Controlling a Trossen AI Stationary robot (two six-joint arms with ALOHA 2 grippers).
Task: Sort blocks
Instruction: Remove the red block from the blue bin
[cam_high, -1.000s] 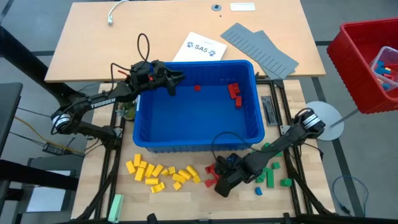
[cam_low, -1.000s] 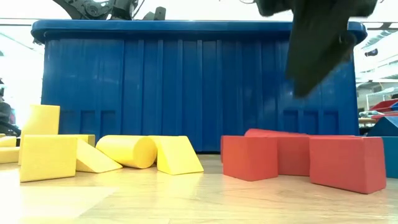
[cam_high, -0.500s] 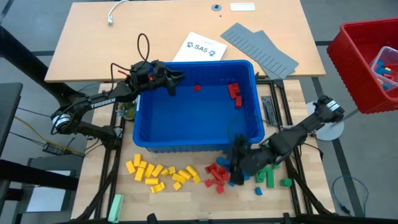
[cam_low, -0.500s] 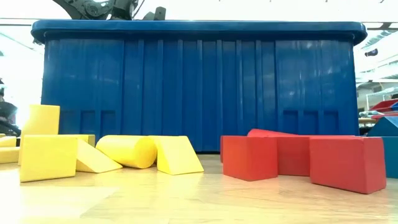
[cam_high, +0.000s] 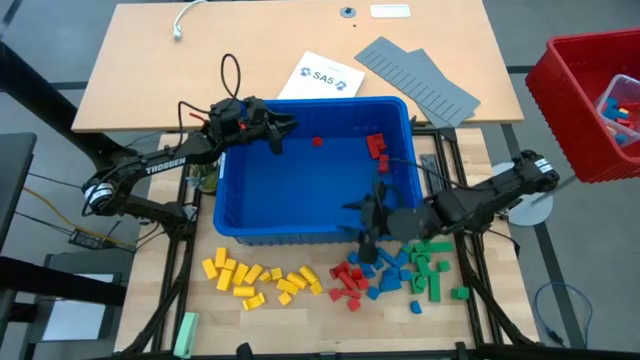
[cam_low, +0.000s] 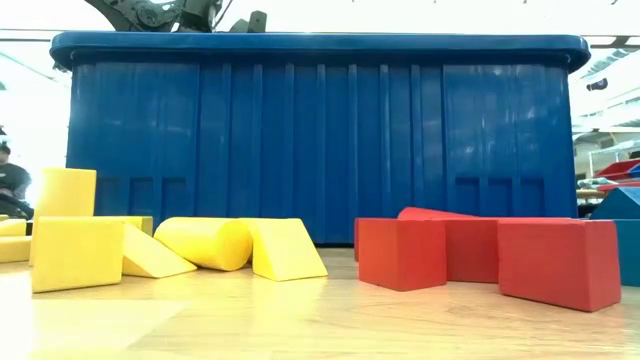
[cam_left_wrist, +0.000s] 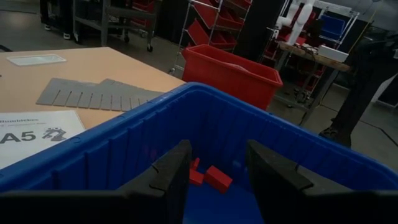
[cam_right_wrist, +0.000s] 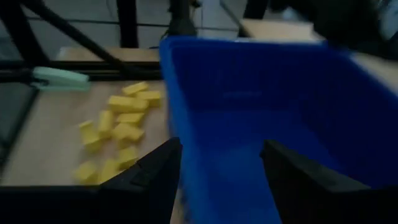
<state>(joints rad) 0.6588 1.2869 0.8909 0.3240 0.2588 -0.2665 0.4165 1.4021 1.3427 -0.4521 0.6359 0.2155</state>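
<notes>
Yellow blocks (cam_low: 150, 245) and red blocks (cam_low: 490, 255) before blue bin (cam_low: 320, 130), with gaps between them.

The blocks are seen as small plastic bricks gathered by colour on the wooden table in front of a blue bin: yellow blocks (cam_high: 262, 279) are scattered loosely at the left, red blocks (cam_high: 349, 284) are clustered just beside blue blocks (cam_high: 388, 271), and green blocks (cam_high: 433, 269) are spread at the right. A few more red bricks (cam_high: 376, 150) are left lying inside the bin near its far right corner
</notes>
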